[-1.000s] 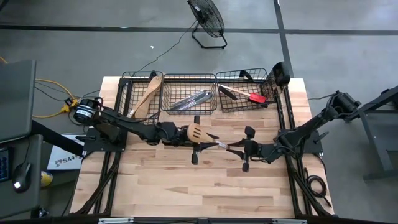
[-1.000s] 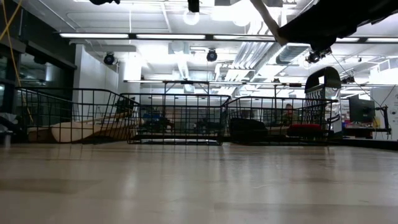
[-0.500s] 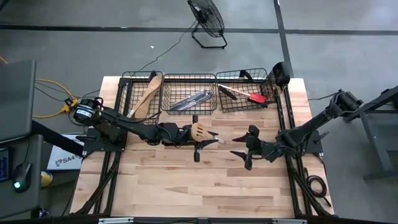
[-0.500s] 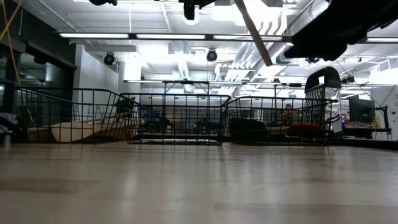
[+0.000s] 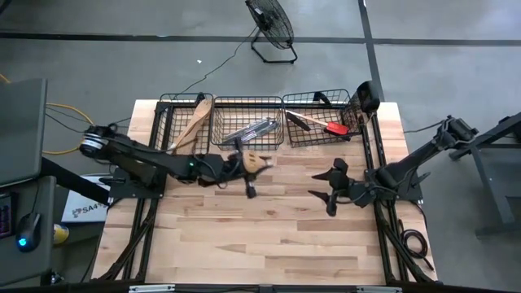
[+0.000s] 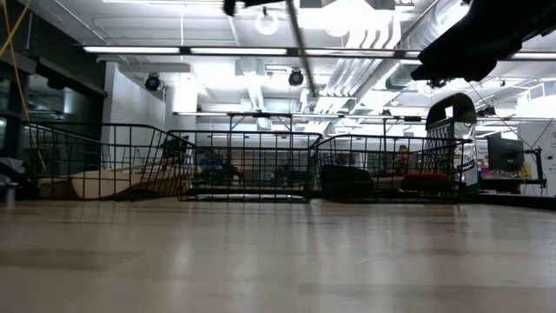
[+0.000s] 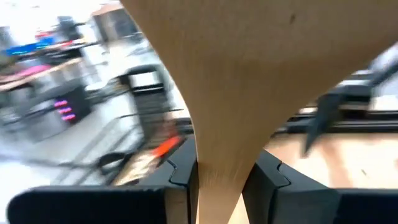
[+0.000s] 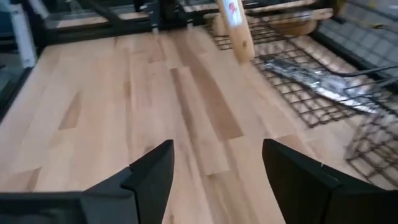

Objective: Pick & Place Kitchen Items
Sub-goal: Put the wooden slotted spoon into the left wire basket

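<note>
Three wire baskets line the far edge of the table point(image 5: 269, 236): the left basket point(image 5: 167, 122) holds pale wooden spoons point(image 5: 193, 124), the middle basket point(image 5: 247, 102) holds silver cutlery point(image 5: 252, 129), and the right basket point(image 5: 319, 98) holds a red-headed spatula point(image 5: 330, 125) beside a dark-handled tool.

One more item is in the air. The left gripper point(image 5: 234, 165) hangs just in front of the middle basket, clamped on the narrow neck of a slotted wooden spatula point(image 5: 257, 161). In the left wrist view its two fingers point(image 7: 181, 173) press against either side of the pale wood point(image 7: 249, 56), and the broad head spreads out above them. In the high view the handle points toward the right side of the table.

Judging by this, the step in hand is carrying the spatula to a basket. Wooden pieces lie in the left basket, so the next move probably calls for swinging toward the far left corner, clearing the basket rim, and letting go only once the spatula is over the opening. A long, flat piece held by its neck could twist or catch on the wire.

The right gripper point(image 5: 333, 185) waits a little right of the middle of the table, above bare wood. Its fingers point(image 8: 149, 177) stand wide apart and hold nothing.
</note>
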`<state>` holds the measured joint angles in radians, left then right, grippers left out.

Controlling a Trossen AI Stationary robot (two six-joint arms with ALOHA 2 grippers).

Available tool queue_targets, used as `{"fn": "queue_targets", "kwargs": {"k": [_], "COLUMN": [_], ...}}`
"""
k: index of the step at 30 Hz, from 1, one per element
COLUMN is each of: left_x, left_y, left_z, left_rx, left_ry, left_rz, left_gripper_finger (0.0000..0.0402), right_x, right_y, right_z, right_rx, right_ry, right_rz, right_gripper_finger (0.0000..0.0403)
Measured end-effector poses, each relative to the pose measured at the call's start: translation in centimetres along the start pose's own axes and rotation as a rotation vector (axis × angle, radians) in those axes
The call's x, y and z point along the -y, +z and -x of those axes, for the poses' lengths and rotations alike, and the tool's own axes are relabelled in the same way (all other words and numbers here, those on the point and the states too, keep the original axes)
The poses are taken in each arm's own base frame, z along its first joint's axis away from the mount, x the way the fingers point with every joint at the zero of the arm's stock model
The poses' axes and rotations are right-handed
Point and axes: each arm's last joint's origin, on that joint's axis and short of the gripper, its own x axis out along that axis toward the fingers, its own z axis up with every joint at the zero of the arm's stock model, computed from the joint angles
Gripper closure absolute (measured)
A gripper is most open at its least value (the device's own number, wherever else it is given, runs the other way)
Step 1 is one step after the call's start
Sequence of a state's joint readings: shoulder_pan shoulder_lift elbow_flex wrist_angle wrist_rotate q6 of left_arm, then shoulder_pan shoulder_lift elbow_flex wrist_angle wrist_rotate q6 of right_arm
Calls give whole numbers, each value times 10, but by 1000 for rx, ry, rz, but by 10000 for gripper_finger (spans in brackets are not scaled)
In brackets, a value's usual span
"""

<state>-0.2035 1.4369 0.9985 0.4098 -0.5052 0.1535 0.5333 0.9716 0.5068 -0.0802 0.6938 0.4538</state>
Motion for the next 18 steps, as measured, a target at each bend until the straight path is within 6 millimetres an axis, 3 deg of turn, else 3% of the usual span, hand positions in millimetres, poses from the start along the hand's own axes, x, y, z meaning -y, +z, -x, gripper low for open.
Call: {"fn": "queue_targets", "kwargs": {"k": [14, 18], "left_x": [-63, -73], "left_y": [45, 36], "left_z": [77, 84], "left_rx": [-222, -282], "left_ry": [520, 660], "left_rz": [-12, -12], "left_gripper_finger": [325, 325], "right_x": [32, 41], "right_y": [3, 6], "right_z": [-15, -20], "right_rx": [-43, -68], "right_ry": [-192, -188], "right_rz": [-84, -121], "right_gripper_finger": [167, 167]}}
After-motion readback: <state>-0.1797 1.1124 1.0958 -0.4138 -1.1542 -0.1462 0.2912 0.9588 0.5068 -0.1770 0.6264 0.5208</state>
